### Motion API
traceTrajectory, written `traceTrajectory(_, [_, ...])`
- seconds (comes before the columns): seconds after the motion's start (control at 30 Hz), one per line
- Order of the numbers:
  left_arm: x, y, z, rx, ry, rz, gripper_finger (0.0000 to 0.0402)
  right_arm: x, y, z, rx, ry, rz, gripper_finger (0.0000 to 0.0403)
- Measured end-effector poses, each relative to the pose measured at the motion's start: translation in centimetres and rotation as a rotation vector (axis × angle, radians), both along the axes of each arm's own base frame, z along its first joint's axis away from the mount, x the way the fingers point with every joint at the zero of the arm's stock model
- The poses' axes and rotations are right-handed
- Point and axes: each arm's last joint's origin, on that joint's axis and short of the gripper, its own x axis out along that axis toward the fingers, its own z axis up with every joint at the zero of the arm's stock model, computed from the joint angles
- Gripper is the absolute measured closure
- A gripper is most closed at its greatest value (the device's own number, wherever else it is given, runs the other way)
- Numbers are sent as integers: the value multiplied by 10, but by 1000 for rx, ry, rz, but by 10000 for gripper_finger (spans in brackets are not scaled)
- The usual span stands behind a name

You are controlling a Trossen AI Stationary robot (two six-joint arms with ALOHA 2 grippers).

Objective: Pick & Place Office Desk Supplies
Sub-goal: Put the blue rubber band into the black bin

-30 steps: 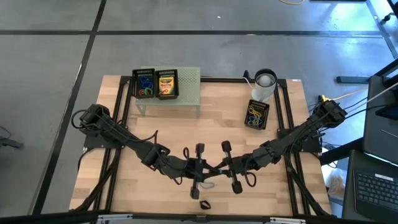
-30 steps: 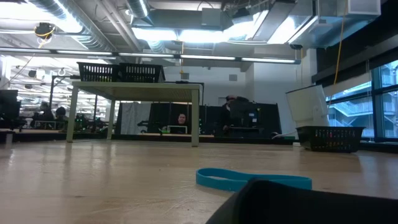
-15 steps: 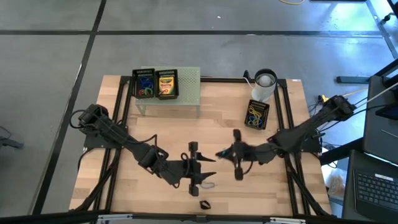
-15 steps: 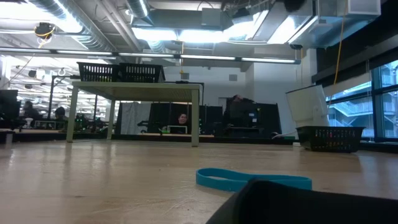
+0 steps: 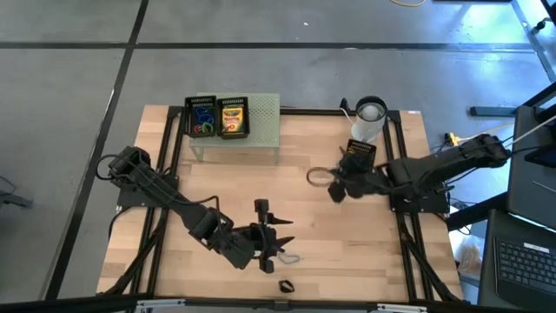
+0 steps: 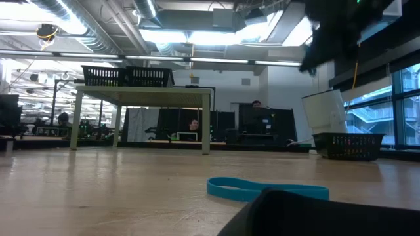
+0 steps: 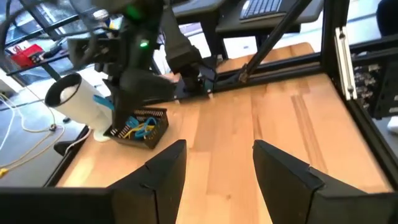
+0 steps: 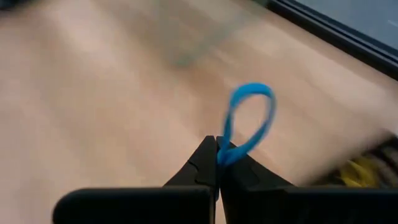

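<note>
Right gripper (image 8: 217,163) seen pinched tight on blue loop (image 8: 249,121), loop dangling clear of table (image 5: 261,174); gripper held just beside small black basket (image 5: 359,160) of yellow and blue bands, white cup (image 5: 368,117) close behind basket. Left gripper (image 5: 274,245) found well apart from basket, near table's front edge, fingers (image 7: 163,174) partly open, nothing held. Another blue loop (image 6: 266,189) seen lying flat on table in low view.

Blue loop (image 8: 250,121): pinched at one end in the right tool (image 8: 217,155), hanging open above the bench.
Second blue loop (image 6: 266,188): flat on the bench.
Crayon box (image 5: 232,117): on the stand.
</note>
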Motion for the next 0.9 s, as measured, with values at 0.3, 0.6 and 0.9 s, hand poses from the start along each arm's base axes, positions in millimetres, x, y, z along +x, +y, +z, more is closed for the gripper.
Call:
traceTrajectory(0.3, [-4, 2, -8, 26, 77, 11, 229, -16, -51, -15, 70, 216, -341, 400])
traceTrajectory(0.6, [-8, 5, -14, 0, 125, 44, 240, -16, -76, -21, 139, 277, -449, 400])
traceTrajectory(0.9, [-10, 5, -17, -11, 147, 59, 245, -14, -95, -35, 211, 386, -527, 399])
